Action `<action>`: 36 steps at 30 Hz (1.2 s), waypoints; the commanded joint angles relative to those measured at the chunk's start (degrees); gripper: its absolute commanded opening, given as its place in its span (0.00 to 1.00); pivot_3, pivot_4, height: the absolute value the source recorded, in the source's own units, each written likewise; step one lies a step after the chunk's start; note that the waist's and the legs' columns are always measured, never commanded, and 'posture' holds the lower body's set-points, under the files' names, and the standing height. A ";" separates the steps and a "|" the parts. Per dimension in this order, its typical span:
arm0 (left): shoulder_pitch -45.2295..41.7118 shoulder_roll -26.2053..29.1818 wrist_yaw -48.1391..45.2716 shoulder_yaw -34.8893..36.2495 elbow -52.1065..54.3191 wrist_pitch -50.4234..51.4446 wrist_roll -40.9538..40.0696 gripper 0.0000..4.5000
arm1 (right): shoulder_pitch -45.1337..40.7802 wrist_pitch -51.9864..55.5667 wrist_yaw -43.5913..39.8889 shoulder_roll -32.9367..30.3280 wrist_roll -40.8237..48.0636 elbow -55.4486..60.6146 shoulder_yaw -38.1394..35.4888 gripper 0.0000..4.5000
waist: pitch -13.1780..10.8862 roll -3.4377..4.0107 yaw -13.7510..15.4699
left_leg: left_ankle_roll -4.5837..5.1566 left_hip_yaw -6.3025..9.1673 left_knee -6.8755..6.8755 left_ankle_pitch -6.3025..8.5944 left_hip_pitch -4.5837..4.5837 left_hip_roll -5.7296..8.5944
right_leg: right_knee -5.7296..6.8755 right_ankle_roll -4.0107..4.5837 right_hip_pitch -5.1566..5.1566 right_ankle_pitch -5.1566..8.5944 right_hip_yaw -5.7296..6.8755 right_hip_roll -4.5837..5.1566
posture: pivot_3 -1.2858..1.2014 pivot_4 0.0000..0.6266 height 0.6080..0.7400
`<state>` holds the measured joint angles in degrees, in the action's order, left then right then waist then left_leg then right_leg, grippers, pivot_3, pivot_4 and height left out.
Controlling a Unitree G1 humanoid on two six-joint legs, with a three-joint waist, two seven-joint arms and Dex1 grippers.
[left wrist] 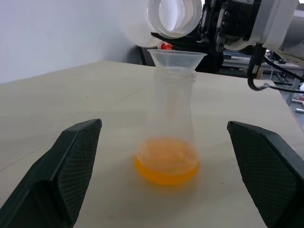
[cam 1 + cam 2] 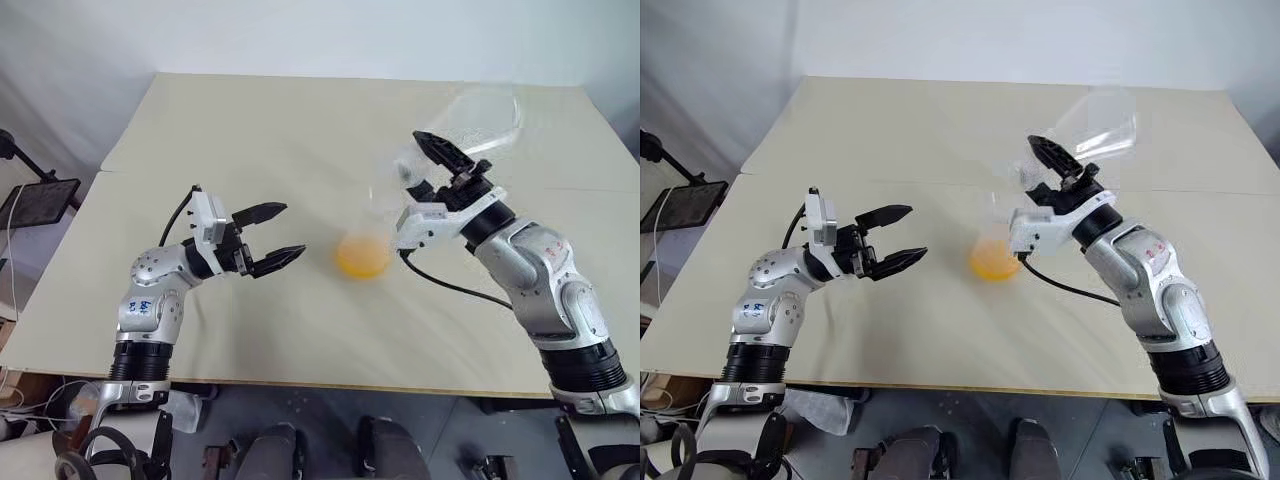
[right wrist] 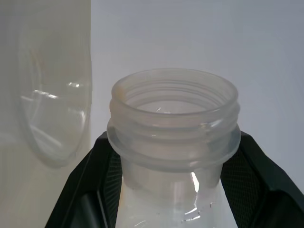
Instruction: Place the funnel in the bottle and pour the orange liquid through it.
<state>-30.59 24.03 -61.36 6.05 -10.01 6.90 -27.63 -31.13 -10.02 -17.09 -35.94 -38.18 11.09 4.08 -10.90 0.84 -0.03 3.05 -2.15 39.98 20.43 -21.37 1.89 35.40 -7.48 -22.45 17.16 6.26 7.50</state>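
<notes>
The right pincer is clamped on the neck of a clear flask, held up in the air and tipped over, its open mouth just above the funnel. In the right wrist view the black fingers press on both sides of the threaded neck. The flask looks empty.

The funnel sits in the neck of the bottle, which stands upright on the table near its middle, between the two arms. The orange liquid lies in the bottle's wide base.

The left pincer hangs just above the table with its fingers spread wide apart, holding nothing, pointing at the bottle from near by without touching it.
</notes>
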 commanded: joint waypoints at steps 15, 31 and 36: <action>-2.79 0.09 1.54 -0.94 2.48 2.35 -0.32 1.00 | -4.30 37.32 -1.68 8.13 42.51 -5.68 -36.43 0.54 | 0.00 0.00 0.08 | 0.00 0.02 -0.03 0.00 0.02 0.04 | 0.05 0.00 0.00 0.00 0.01 0.02 | 0.52 0.24 1.00; -2.85 -0.29 1.29 -1.23 2.09 1.89 -0.59 1.00 | -3.53 19.28 2.79 1.07 49.51 -33.86 -40.37 0.54 | 0.00 0.02 -0.19 | 0.01 -0.13 -0.07 0.00 0.05 0.01 | 0.05 0.00 -0.03 0.00 -0.10 0.02 | 0.52 0.24 1.00; -3.26 -0.16 0.78 -1.08 1.31 1.51 -0.52 1.00 | -1.70 19.61 3.68 1.56 52.22 -33.80 -40.46 0.92 | 0.00 0.02 -0.06 | 0.01 -0.12 -0.05 0.00 0.05 0.01 | 0.05 0.00 -0.02 0.00 -0.11 0.03 | 0.52 0.24 1.00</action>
<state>-32.85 23.65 -60.17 4.53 -9.69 9.32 -27.63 -33.46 10.42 -14.00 -33.86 12.44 -23.83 -35.20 -10.90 0.86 -0.09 3.06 -2.27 39.93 20.43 -21.32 1.90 35.45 -7.48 -22.47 17.15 6.16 7.53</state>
